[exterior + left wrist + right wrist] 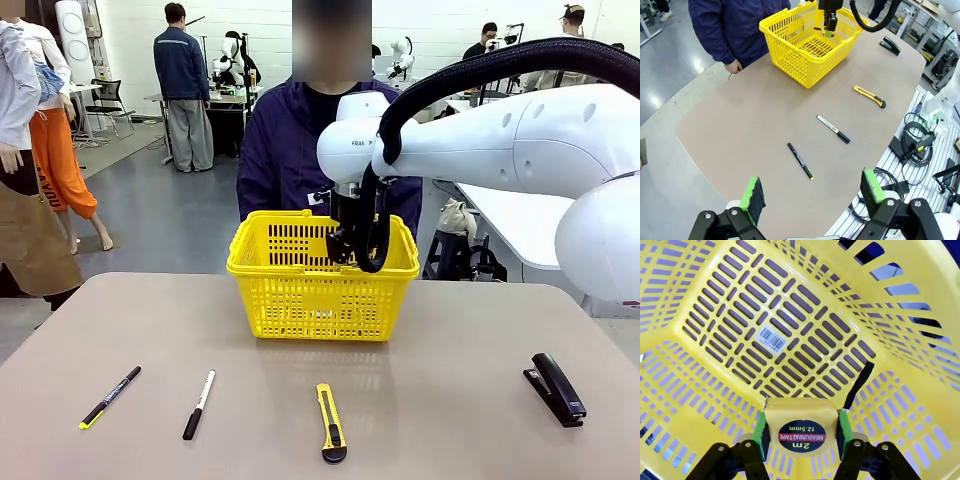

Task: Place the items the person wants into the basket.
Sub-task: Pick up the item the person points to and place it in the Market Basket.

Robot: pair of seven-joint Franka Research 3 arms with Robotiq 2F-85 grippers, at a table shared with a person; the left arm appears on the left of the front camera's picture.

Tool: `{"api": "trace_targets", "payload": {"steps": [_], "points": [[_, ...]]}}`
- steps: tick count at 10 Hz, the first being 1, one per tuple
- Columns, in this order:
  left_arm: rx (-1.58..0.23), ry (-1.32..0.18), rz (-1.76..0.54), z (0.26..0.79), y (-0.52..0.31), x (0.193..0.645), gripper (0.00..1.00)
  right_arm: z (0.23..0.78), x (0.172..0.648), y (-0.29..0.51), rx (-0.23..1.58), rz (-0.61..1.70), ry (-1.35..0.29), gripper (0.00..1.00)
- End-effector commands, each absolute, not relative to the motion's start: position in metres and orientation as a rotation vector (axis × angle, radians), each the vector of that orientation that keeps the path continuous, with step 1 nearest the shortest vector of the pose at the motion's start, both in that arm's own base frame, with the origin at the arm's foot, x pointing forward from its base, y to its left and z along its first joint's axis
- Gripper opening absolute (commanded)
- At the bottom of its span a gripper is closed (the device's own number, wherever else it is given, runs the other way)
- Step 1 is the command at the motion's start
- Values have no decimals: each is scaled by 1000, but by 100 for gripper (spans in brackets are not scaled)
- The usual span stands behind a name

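Right jaws clamp the small yellow-and-black tape measure low inside the bright yellow plastic lattice basket at the desk's far middle.
Left jaws gape empty over the near-left desk. The release should be low and level, I judge, with the green pads opening fully before lifting straight up, clear of the rim and the black strap.

Yellow slotted basket, yellow tape with black-and-red label, yellow-black knife, black marker with yellow-green end, black stapler
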State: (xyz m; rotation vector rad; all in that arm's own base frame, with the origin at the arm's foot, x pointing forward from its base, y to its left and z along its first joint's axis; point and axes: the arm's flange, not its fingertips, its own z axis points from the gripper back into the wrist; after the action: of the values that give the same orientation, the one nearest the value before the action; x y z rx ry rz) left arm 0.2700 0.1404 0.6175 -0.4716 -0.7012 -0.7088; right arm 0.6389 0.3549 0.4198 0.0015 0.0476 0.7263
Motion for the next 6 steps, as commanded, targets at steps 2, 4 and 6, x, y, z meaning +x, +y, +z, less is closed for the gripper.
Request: {"api": "trace_targets", "payload": {"steps": [2,4,6], "points": [[-480,-711,-724,618,142,269,100,424,648,359,-18,765,51,100],[-480,-711,-724,618,142,269,100,424,647,358,-14,770,51,100],[-480,-711,-724,618,142,269,100,423,647,358,-15,775,50,100]]}}
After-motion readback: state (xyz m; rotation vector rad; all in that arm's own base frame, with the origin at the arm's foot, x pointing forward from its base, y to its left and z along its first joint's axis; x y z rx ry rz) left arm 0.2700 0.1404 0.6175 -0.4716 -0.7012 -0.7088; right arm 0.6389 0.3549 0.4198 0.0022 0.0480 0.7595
